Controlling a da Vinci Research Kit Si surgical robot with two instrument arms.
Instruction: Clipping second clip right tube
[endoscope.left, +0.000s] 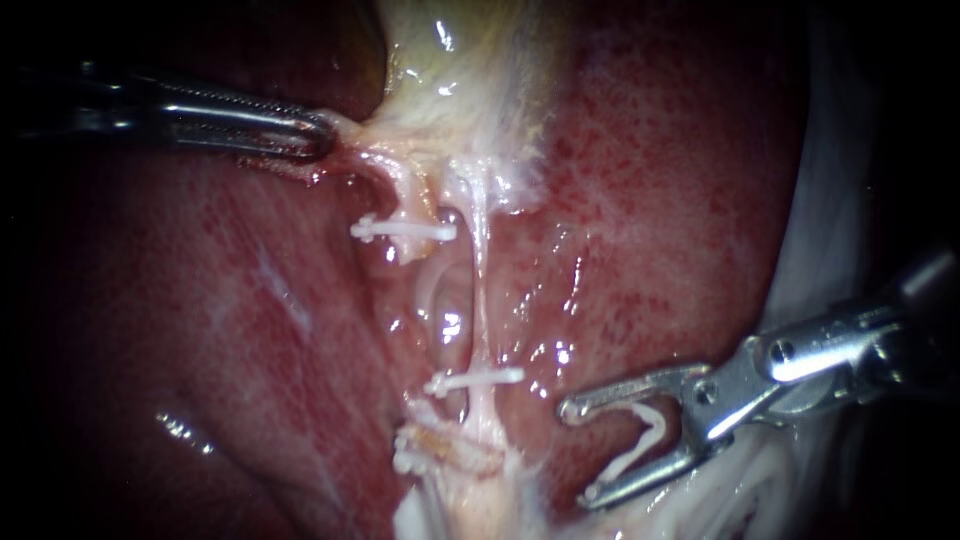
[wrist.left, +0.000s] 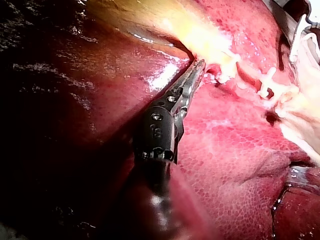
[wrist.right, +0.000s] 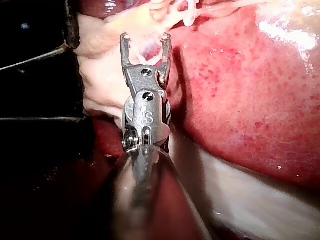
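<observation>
Right instrument (endoscope.left: 578, 452) jaws apparently hold clip (endoscope.left: 640, 440) | left instrument (endoscope.left: 322, 135) clamps gallbladder (endoscope.left: 470, 90) edge

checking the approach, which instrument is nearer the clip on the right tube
Right. The right instrument, holding a spare clip, sits just right of the clip on the right tube; the left instrument grips the gallbladder well above it.

Open lane over liver (endoscope.left: 650, 230) toward right tube (endoscope.left: 481, 300); lower clip (endoscope.left: 475, 380) (across tube) blocks below, left tube (endoscope.left: 405, 200) crowds beyond.
</observation>
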